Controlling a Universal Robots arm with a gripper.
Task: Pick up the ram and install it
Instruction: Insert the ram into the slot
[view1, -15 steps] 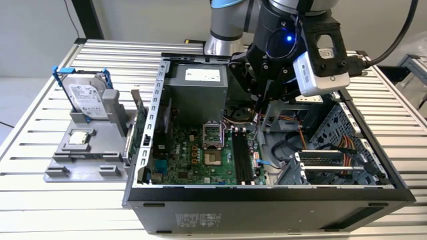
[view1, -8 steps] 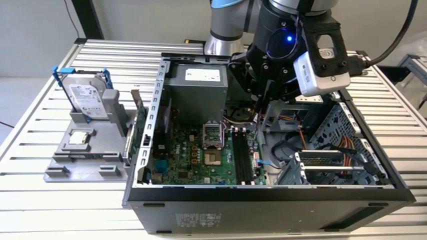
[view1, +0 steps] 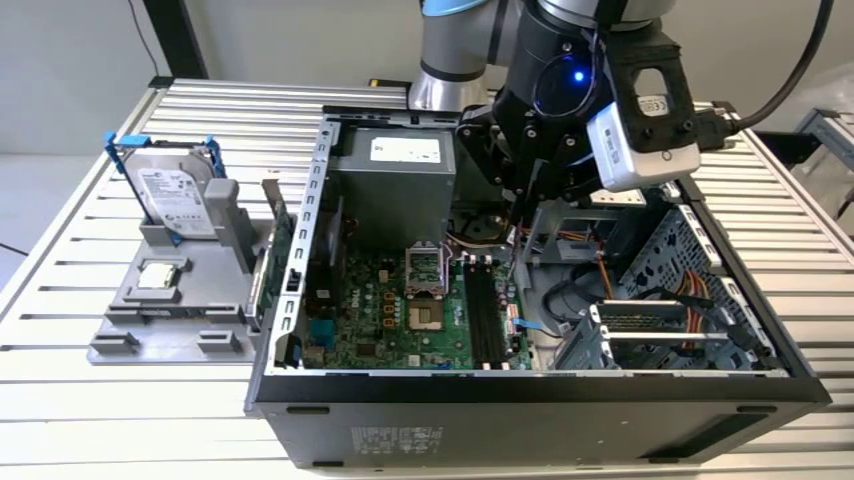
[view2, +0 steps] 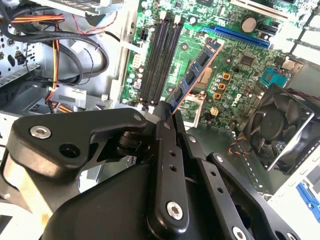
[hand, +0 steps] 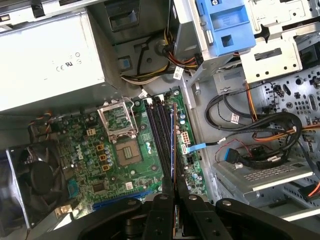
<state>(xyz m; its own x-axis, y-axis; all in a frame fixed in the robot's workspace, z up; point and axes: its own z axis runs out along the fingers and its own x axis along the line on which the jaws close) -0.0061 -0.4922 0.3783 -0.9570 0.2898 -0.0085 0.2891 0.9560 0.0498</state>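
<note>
Hovering over the long black memory slots, the black two-finger gripper was clamped tight on one end of the thin blue ram stick, held edge-down & parallel w/ them, prob. for seating.

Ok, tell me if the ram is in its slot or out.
Out. In the second wrist view the gripper holds the ram above the motherboard, its memory slots bare.

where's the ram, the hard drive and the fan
ram (view2: 196, 75), second wrist view, middle of its chip row
hard drive (view1: 178, 195), exterior view, its silver face
fan (view2: 281, 128), second wrist view, its hub
</note>
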